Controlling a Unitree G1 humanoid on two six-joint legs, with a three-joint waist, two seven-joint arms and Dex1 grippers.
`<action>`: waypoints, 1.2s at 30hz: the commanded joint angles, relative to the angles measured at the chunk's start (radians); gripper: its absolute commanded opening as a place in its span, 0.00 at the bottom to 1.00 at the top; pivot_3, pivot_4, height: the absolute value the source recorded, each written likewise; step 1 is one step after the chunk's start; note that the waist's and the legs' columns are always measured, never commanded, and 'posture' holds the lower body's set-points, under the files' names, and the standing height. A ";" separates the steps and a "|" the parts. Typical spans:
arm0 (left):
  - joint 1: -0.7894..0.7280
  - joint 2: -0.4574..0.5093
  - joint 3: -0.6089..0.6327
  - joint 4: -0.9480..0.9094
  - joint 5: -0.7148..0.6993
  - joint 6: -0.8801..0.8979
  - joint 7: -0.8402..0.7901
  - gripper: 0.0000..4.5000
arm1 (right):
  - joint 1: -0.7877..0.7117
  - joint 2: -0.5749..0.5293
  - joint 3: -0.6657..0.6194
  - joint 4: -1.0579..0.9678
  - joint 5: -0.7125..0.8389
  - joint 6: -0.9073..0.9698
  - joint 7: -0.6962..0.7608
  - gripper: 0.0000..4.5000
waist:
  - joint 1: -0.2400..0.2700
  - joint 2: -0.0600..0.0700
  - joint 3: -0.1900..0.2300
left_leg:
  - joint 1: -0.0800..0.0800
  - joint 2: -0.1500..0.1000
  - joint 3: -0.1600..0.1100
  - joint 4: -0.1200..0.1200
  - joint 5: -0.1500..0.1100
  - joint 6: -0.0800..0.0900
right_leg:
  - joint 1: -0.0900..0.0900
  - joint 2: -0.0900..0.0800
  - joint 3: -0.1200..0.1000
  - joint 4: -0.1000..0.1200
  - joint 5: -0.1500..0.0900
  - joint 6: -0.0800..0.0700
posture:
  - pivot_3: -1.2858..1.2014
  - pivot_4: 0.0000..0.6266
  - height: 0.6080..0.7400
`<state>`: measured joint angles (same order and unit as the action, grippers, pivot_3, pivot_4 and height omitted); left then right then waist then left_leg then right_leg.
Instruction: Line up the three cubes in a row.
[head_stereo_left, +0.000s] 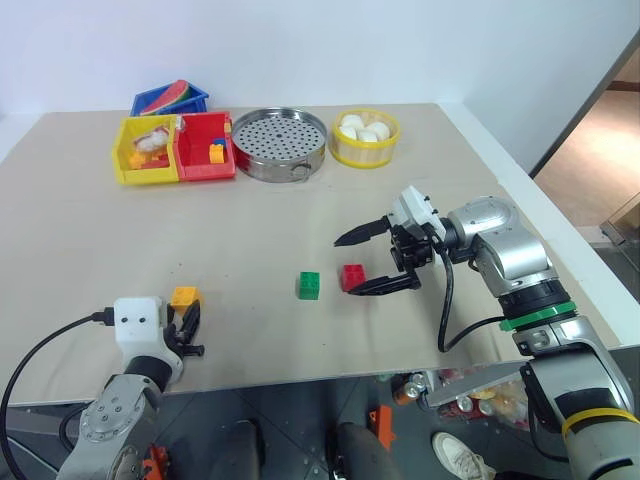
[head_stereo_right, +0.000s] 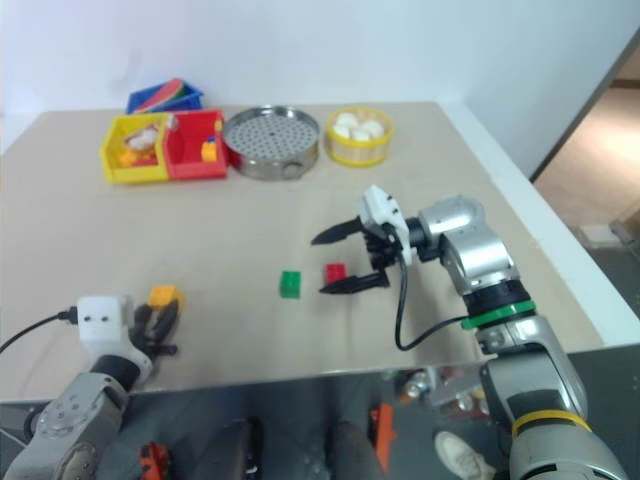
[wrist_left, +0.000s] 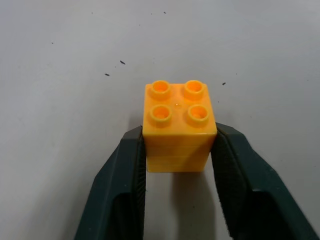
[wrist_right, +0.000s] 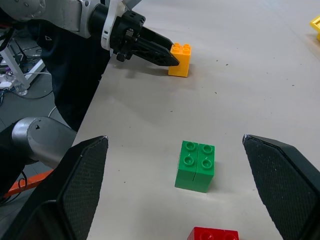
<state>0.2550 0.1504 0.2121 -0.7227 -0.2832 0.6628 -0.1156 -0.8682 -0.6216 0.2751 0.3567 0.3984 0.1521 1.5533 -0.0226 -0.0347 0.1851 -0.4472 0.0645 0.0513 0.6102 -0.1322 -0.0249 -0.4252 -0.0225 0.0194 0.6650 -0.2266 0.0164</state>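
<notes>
The yellow-orange cube (wrist_left: 179, 125) stands on the table near its front left edge, and my left gripper (head_stereo_left: 188, 318) is shut on it, one finger (wrist_left: 125, 185) pressed against each side. At the table's middle the green cube (head_stereo_left: 309, 285) and the red cube (head_stereo_left: 352, 276) sit close together, the red one to the right. My right gripper (head_stereo_left: 356, 263) is open and points left, with the red cube low between its spread fingertips, untouched. The right wrist view looks past the green cube (wrist_right: 195, 166) to the held yellow-orange cube (wrist_right: 180, 59).
At the back stand a yellow bin (head_stereo_left: 125, 160), a red bin (head_stereo_left: 205, 165), a blue bin (head_stereo_left: 150, 103), a round metal steamer tray (head_stereo_left: 280, 144) and a yellow basket (head_stereo_left: 365, 150) of white buns. The table's front edge (head_stereo_left: 300, 378) runs just below the left gripper.
</notes>
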 joint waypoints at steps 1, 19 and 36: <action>-0.006 0.024 0.007 -0.001 -0.004 0.004 -0.007 0.28 | -0.001 -0.005 -0.028 -0.012 -0.002 -0.020 0.060 1.00 | 0.000 0.000 0.000 | 0.000 0.000 0.000 0.000 0.000 0.000 | 0.000 0.000 0.000 0.000 0.000 0.000 | 0.52 0.24 1.00; -0.280 0.556 -0.136 0.306 -0.069 -0.328 -0.742 0.28 | -0.025 0.009 -0.046 0.024 -0.031 -0.043 0.018 1.00 | 0.001 0.000 0.000 | -0.001 0.000 0.002 -0.003 -0.001 -0.002 | -0.003 -0.004 -0.001 -0.002 -0.001 -0.001 | 0.52 0.24 1.00; -0.798 0.572 -0.344 0.940 -0.009 -0.525 -1.244 0.28 | 0.022 -0.028 -0.093 -0.032 -0.052 -0.025 -0.015 1.00 | 0.001 0.000 0.000 | -0.012 0.003 -0.001 -0.005 0.000 0.000 | -0.013 0.005 -0.001 0.002 -0.002 0.005 | 0.52 0.24 1.00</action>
<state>-0.5250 0.7236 -0.1270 0.1978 -0.3090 0.1765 -1.3378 -0.8447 -0.6306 0.2246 0.3639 0.3406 0.1245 1.5392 -0.0215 -0.0345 0.1851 -0.4587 0.0671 0.0509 0.6058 -0.1324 -0.0253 -0.4379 -0.0175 0.0187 0.6666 -0.2290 0.0212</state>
